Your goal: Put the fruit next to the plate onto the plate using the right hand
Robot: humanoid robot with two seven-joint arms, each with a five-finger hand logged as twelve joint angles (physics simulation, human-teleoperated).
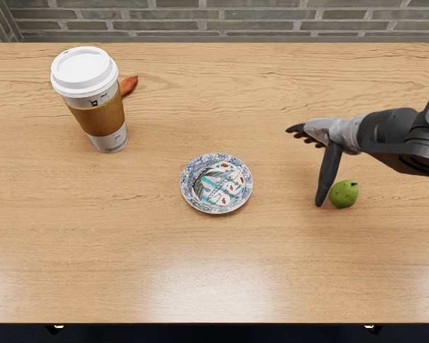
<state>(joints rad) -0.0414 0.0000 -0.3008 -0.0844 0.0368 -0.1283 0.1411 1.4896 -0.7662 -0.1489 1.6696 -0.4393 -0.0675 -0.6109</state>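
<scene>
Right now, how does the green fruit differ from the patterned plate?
The green fruit is small, round and plain green; the patterned plate is wider, flat and painted blue, white and red. The fruit lies right beside the robot hand, the plate apart from it. Both rest on the wooden table.
</scene>
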